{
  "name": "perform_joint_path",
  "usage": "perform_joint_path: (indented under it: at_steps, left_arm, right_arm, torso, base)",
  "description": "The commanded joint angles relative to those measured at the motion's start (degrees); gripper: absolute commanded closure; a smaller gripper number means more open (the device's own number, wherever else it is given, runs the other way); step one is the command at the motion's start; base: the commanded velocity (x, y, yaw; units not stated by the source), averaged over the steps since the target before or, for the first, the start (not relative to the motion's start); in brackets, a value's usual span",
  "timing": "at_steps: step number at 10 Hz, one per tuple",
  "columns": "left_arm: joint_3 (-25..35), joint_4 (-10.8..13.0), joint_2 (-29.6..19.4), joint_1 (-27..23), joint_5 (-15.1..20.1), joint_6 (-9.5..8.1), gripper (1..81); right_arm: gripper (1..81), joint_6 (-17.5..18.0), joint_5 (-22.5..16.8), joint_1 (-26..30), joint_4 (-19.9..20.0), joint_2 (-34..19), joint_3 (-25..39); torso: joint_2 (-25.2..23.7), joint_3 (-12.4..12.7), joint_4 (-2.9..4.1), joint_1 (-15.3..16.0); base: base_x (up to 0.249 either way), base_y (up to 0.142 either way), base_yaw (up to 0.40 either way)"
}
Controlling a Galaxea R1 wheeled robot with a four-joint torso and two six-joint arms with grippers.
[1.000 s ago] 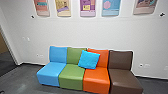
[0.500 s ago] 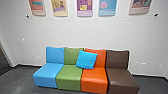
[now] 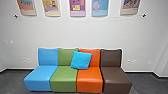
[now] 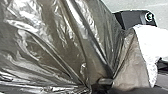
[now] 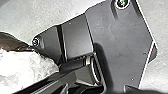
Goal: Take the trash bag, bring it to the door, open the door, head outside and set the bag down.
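Note:
A shiny dark trash bag point(image 4: 52, 37) fills much of the left wrist view. Its folds draw together at my left gripper point(image 4: 101, 83), which is shut on the gathered plastic. Beside the dark film lies white crumpled material point(image 4: 147, 42). The right wrist view has the same kind of white crumpled material point(image 5: 22, 67), with a brown-black edge of the bag point(image 5: 12, 41) above it. How my right gripper stands cannot be told.
Ahead, a row of blue, green, orange and brown seats point(image 3: 115, 77) stands against a white wall point(image 3: 82, 32), a bright blue cushion point(image 3: 81, 60) leaning on it. Posters point(image 3: 77, 7) hang above. Dark grey floor point(image 3: 147, 85) extends on both sides of the seats.
The head camera has turned to the right, so the seats and posters now stand further left in its view. The doorway-like opening at the left edge has left the view.

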Motion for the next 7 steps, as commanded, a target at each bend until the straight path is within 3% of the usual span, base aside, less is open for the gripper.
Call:
perform_joint_path:
  at_steps: [1, 7]
  left_arm:
    - [-0.15, 0.31, -0.13, -3.17, 3.7, 0.44, 81.1]
    - [-0.15, 0.31, -0.04, -3.25, 3.7, 0.44, 81.1]
  right_arm:
    - [1.0, -0.12, -2.89, 2.08, -0.7, -0.08, 0.35]
    - [1.0, -0.12, -2.98, 2.0, -1.41, 0.36, 0.26]
  torso:
    - [0.0, 0.0, 0.0, 0.0]
    - [0.0, 0.0, 0.0, 0.0]
  base:
    - [0.0, 0.0, -0.207]
    - [0.0, 0.0, -0.238]
